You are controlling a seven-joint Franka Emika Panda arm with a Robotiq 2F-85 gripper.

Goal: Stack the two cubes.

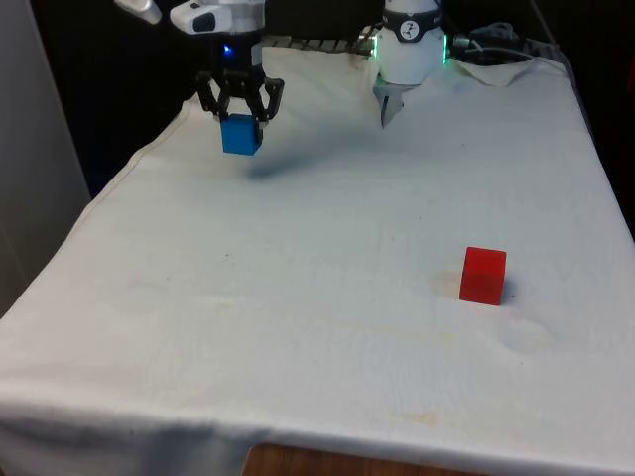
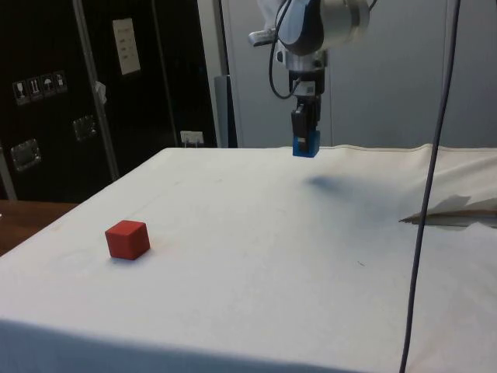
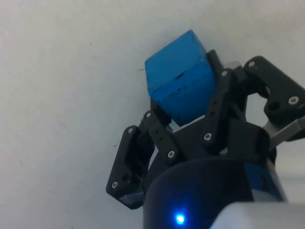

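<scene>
My gripper [image 1: 241, 121] hangs above the far part of the table at the front view's left, shut on a blue cube [image 1: 241, 135]. The cube is lifted off the cloth; its shadow lies beneath it. From the side, the gripper [image 2: 306, 136] holds the blue cube [image 2: 306, 145] well above the table. The wrist view has the blue cube [image 3: 180, 89] clamped between the black fingers [image 3: 217, 102]. A red cube [image 1: 483, 275] rests on the cloth nearer the front, at the front view's right; in the side view the red cube [image 2: 127, 238] sits near the left corner.
A white cloth [image 1: 317, 327] covers the table, with mild wrinkles near the red cube. The robot's white base [image 1: 409, 50] stands at the far end. A grey cable [image 2: 431, 179] hangs down in the side view beside a fold in the cloth [image 2: 454, 210].
</scene>
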